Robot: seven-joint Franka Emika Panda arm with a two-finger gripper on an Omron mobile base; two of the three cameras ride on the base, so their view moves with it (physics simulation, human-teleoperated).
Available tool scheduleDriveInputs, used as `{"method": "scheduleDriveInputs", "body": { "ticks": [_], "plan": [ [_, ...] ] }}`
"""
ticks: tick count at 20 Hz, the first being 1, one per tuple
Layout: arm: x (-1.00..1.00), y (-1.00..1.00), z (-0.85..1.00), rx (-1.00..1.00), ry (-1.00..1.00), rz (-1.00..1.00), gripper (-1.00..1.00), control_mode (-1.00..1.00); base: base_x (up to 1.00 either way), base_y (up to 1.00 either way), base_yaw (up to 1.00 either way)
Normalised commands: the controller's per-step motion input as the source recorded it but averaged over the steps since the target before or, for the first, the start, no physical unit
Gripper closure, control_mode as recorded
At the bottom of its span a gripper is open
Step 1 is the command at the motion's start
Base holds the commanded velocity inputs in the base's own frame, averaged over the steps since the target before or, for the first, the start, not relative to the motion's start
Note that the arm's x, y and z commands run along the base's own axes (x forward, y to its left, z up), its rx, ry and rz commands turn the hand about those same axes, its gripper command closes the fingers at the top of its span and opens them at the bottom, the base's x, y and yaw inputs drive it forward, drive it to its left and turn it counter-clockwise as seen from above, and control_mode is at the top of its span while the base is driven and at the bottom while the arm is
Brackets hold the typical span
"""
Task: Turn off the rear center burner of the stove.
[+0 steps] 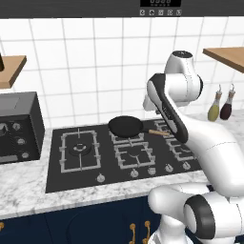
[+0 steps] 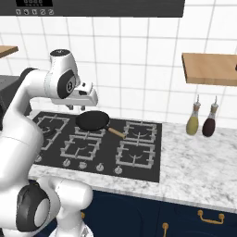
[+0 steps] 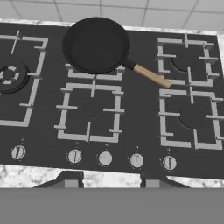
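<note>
The stove [image 3: 140, 113] is a black glass cooktop [image 1: 55, 176] [image 2: 155, 152] with gray grates. A black frying pan [image 3: 95, 44] [image 1: 125, 126] [image 2: 92, 120] with a wooden handle [image 3: 151, 75] sits on the rear center burner and hides it; just the front of its grate [image 3: 94, 75] shows. Along the front runs a row of silver knobs [image 3: 105, 158] [image 1: 151, 170]. My gripper [image 3: 110, 183] [image 2: 77, 108] hovers above the front of the stove, open and holding nothing, with the middle knob straight ahead between its tips.
A large double-ring burner [image 3: 8, 74] [image 1: 79, 149] fills the left of the stove. A black microwave [image 1: 16, 126] stands on the counter to the left. Two bottles [image 2: 192, 121] [image 2: 210, 122] stand at the back right under a wooden shelf [image 2: 210, 68].
</note>
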Motion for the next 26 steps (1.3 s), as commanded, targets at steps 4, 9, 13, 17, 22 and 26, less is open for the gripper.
{"method": "scheduleDriveInputs", "body": {
  "ticks": [4,9,13,17,22,26],
  "plan": [
    [-0.15,0.00,-0.01,0.00,-0.03,0.03,-1.00,-1.00,0.00,0.00,0.00],
    [-0.54,0.00,-0.21,0.00,-0.06,0.25,-1.00,-1.00,0.00,0.00,0.00],
    [-0.64,0.00,-0.34,-0.04,0.00,0.28,-1.00,-1.00,0.00,0.00,0.00],
    [-0.45,0.00,-0.48,-0.10,0.02,0.25,-1.00,-1.00,0.00,0.00,0.00],
    [-0.21,0.00,-0.51,-0.11,0.04,0.29,-1.00,-1.00,0.00,0.00,0.00],
    [0.00,0.00,-0.44,-0.07,0.07,0.29,-1.00,-1.00,0.00,0.00,0.00]
  ]
}}
